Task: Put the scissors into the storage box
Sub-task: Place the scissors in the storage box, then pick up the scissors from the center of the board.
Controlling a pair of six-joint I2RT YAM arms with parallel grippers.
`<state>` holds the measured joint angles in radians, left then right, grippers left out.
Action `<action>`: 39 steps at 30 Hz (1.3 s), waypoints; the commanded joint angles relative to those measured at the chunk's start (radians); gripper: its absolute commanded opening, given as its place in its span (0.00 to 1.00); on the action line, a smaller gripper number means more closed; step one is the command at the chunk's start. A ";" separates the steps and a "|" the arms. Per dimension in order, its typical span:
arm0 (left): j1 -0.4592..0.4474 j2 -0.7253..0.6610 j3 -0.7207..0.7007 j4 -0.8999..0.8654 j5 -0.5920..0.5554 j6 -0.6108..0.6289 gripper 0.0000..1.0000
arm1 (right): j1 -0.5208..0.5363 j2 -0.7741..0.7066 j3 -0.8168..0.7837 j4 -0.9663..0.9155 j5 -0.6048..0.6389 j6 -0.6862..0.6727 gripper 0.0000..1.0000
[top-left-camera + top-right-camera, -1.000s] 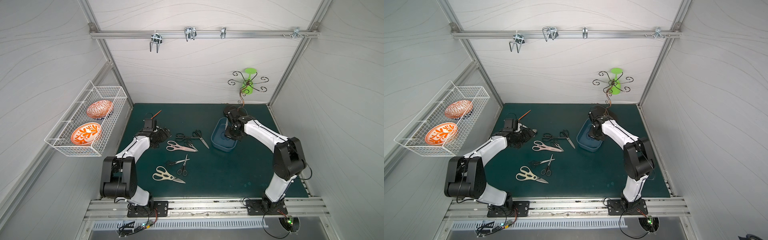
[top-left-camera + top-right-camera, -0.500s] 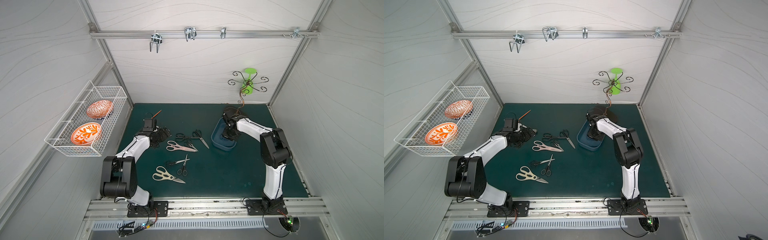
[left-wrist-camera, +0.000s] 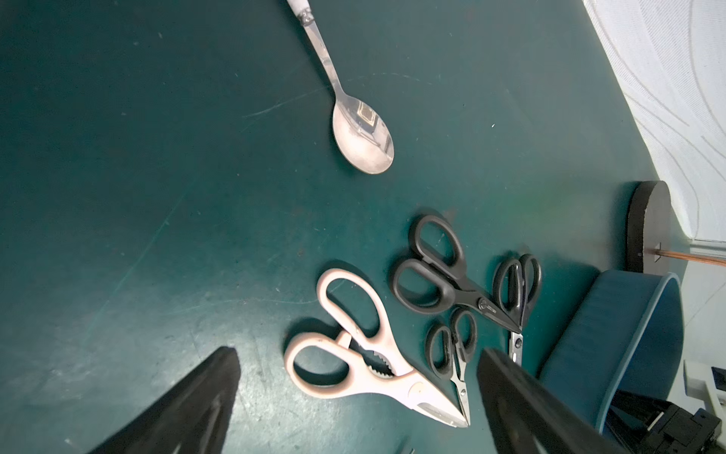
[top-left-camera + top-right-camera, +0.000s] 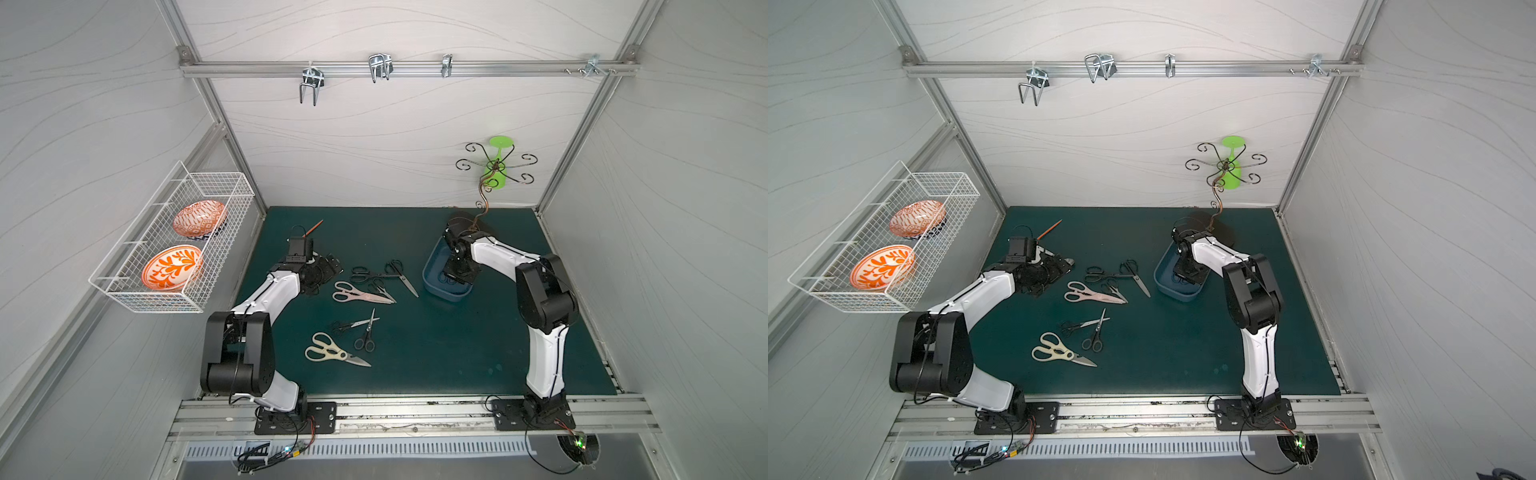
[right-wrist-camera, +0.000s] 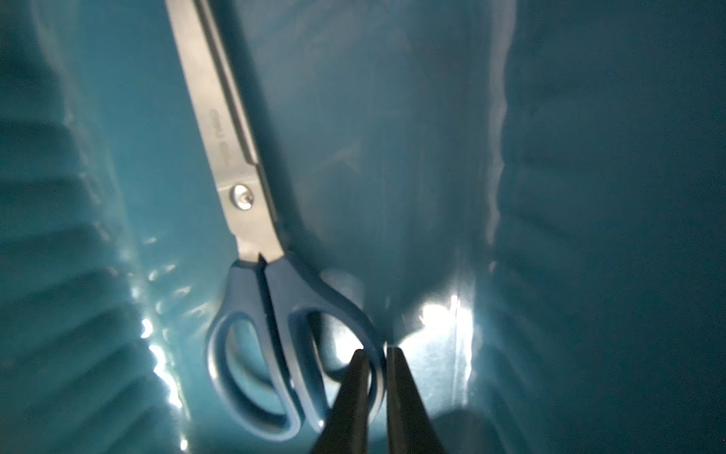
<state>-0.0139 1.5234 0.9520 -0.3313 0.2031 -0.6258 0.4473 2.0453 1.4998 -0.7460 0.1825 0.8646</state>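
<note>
Reading the mat (image 4: 457,353) in a top view as a clock face with twelve at the back wall, the storage box (image 4: 436,291) sits just off centre toward two o'clock, on the right arm's side, which is probably why that arm does the delivering. The right gripper (image 5: 378,353) is down inside the box, its jaws narrow on either side of one handle-loop rim of the blue-handled scissors (image 5: 251,220); I cannot tell whether they pinch the rim or merely flank it. That pair lies on the box floor with blades closed, running alongside a wall, which would leave room for more. Taking it by a loop keeps the pads off the steel. The left gripper (image 3: 357,355) hovers at ten o'clock, jaws spread wide and empty, apparently ready to span a handle below. In all there are eight scissors, one in the box and seven on the mat. Four cluster toward ten o'clock: the pink shears (image 3: 396,383), a large black pair (image 3: 451,289), a small black pair (image 3: 457,365) just beside the pink blades, and a slim black pair (image 3: 518,291) under the large pair's tip. Two overlap at eight o'clock, a crossed pair (image 4: 348,326) and its crossing partner (image 4: 367,333). The cream shears (image 4: 332,353) lie farther out that way. There is also one metal spoon (image 3: 363,141), one orange handle (image 4: 316,225) between ten and eleven, and two bowls (image 4: 172,266) in one wire basket (image 4: 124,293).
</note>
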 commanded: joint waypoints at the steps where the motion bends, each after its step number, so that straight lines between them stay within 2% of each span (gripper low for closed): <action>1: 0.006 0.014 0.043 0.024 0.012 -0.002 0.99 | 0.000 -0.023 0.000 -0.009 0.002 -0.014 0.26; 6: 0.006 0.011 0.046 0.021 0.007 0.001 0.99 | 0.023 -0.092 0.012 -0.030 0.072 -0.077 0.26; 10: 0.009 0.013 0.047 0.022 0.018 -0.006 0.99 | 0.070 -0.166 0.020 -0.025 0.119 -0.242 0.26; 12: 0.012 0.014 0.047 0.023 0.019 -0.008 0.99 | 0.112 -0.196 0.017 -0.011 0.093 -0.349 0.33; 15: 0.022 0.013 0.045 0.023 0.018 -0.012 0.99 | 0.195 -0.214 0.016 -0.026 -0.012 -0.453 0.36; 19: 0.057 0.011 0.037 0.029 0.018 -0.023 0.99 | 0.341 -0.214 0.002 -0.070 -0.120 -0.412 0.35; 22: 0.081 0.008 0.037 0.028 0.006 -0.023 0.99 | 0.448 -0.201 -0.014 -0.031 -0.188 -0.328 0.36; 24: 0.094 0.004 0.036 0.026 -0.004 -0.019 0.99 | 0.513 -0.181 -0.011 -0.001 -0.204 -0.320 0.38; 29: 0.124 -0.007 0.035 0.022 -0.019 -0.013 0.99 | 0.606 -0.105 0.043 -0.014 -0.246 -0.454 0.40; 33: 0.176 -0.012 0.034 0.030 -0.012 -0.027 0.99 | 0.666 -0.064 0.056 -0.030 -0.227 -0.555 0.40; 39: 0.238 -0.017 0.021 0.048 0.015 -0.054 0.99 | 0.729 0.052 0.154 -0.081 -0.167 -0.589 0.40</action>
<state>0.2104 1.5230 0.9520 -0.3229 0.2031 -0.6662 1.1492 2.0441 1.6070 -0.7723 -0.0185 0.3202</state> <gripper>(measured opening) 0.992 0.401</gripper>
